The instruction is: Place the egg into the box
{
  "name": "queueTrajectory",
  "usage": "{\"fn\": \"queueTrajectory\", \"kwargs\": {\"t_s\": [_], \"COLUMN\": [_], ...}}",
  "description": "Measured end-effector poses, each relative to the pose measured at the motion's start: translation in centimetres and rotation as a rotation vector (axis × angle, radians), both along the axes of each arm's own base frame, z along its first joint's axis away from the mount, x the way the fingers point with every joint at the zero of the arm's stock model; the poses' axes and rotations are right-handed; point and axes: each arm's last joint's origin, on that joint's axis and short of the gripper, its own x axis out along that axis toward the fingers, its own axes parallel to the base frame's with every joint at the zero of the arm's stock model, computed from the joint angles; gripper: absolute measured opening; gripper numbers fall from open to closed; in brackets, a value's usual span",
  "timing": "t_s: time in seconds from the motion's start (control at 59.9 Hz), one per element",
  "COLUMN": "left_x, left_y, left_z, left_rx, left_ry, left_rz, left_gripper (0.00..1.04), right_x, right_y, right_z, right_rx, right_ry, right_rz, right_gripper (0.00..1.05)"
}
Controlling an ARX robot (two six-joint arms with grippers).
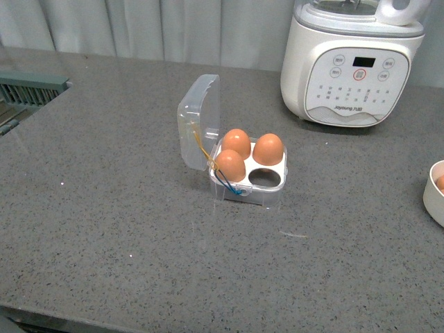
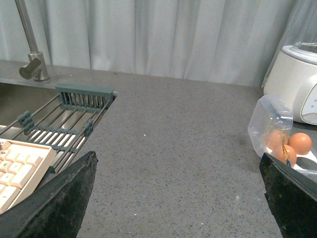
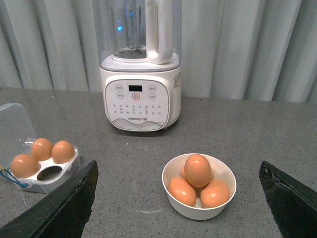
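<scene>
In the front view neither of my arms shows. The box [image 1: 258, 194] stands mid-desk [image 1: 104, 229] with its clear lid [image 1: 198, 118] swung up on the left. Three brown eggs [image 1: 236, 142] fill its cells, and the near right cell [image 1: 261, 177] is empty. A white appliance [image 1: 350, 73] stands behind to the right, and a white bowl [image 1: 433, 201] is cut off by the right edge.

From my left wrist, my left end effector [image 2: 177, 154] is spread wide with nothing between its dark fingers [image 2: 64, 198], only bare desk. A sink rack [image 2: 74, 124], a faucet [image 2: 32, 64] and a keyboard [image 2: 20, 163] lie to one side, and the box shows at the other edge.

From my right wrist, my right end effector [image 3: 177, 163] is also wide and empty. The bowl lies between its fingers. In it an egg [image 3: 197, 170] rests on top of two more, well apart from the box.
</scene>
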Motion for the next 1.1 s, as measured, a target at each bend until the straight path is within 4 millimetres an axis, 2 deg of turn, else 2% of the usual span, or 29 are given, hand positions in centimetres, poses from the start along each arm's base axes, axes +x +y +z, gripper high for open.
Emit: {"fn": "queueTrajectory", "kwargs": {"t_s": [1.101], "left_x": [0.00], "left_y": [0.00], "left_z": [0.00], "left_rx": [0.000], "left_ry": [0.000], "left_rz": [0.000], "left_gripper": [0.98], "right_x": [0.00], "right_y": [0.00], "right_z": [0.00], "right_rx": [0.000], "right_ry": [0.000], "right_rz": [0.000], "right_gripper": [0.95]}}
